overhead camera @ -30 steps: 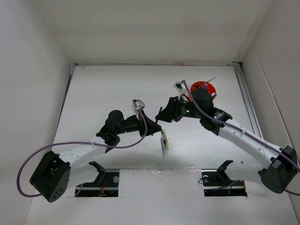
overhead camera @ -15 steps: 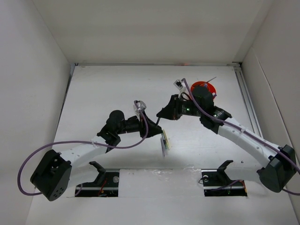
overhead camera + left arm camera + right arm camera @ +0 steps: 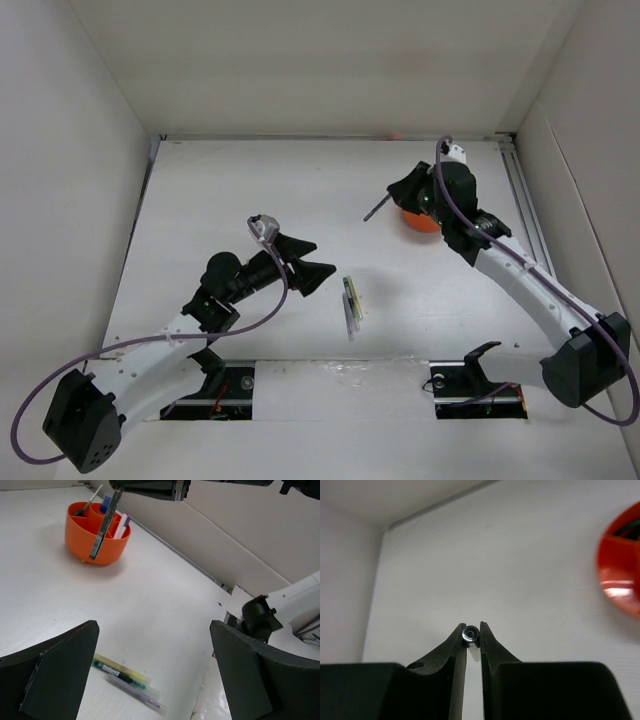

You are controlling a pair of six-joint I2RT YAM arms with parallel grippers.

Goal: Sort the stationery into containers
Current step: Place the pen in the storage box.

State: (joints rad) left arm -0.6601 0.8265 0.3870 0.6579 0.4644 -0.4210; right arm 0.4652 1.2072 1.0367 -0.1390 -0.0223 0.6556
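Nearest: 3 pens (image 3: 125, 676) (yellow, green, clear-purple) lie side by side on bench (image 3: 165, 590). Left pincer (image 3: 322, 255) near them, wide open, holding nothing. Farther back, orange holder (image 3: 97, 540) has white marker (image 3: 120, 526), blue-capped item & thin pen in its compartments. Right pincer (image 3: 471, 630) just beside holder, clamped on tilted dark pen (image 3: 469, 634), off bench.

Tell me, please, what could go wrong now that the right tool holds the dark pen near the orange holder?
The right tool pinches the dark pen near one end with just its tips, so the long free part could swing or slip out. The orange holder already has items standing in it, and the pen's lower tip could catch them or the rim. The loose pens lie tight together, so the open left tool might grab several.
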